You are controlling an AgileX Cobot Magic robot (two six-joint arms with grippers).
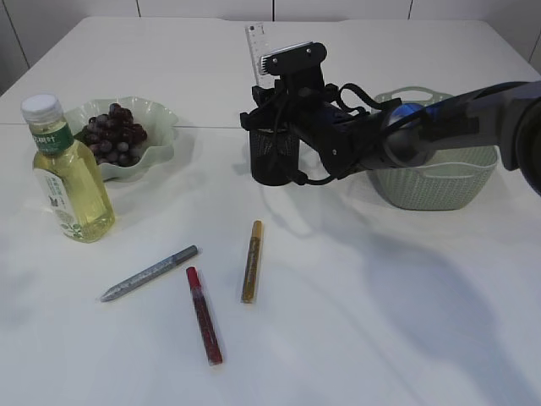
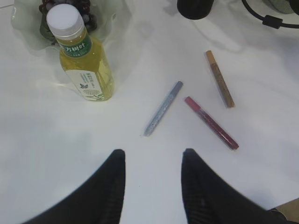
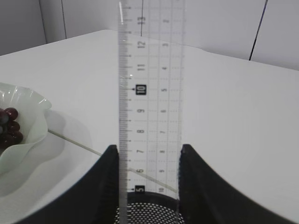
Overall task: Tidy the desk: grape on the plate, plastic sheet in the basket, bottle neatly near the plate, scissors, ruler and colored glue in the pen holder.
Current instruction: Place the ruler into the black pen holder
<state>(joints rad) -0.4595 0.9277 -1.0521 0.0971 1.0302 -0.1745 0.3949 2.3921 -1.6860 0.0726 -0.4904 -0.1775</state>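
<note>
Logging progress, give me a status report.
Right gripper shut on ruler over pen holder. Left gripper open, empty. Three glue pens on table.

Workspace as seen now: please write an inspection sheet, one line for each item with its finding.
Surface: white table, bare in the near right part.
Job's things: grapes on the plate; bottle upright beside the plate; ruler upright with its lower end in the pen holder; silver glue pen, red glue pen and gold glue pen lying on the table; basket at the right; scissors not seen.
Clutter: nothing seen.
Grippers: right gripper with jaws on either side of the ruler; left gripper open and empty above the table.
Cables: black cables on the right arm.
Surroundings: light wall panels behind.
</note>
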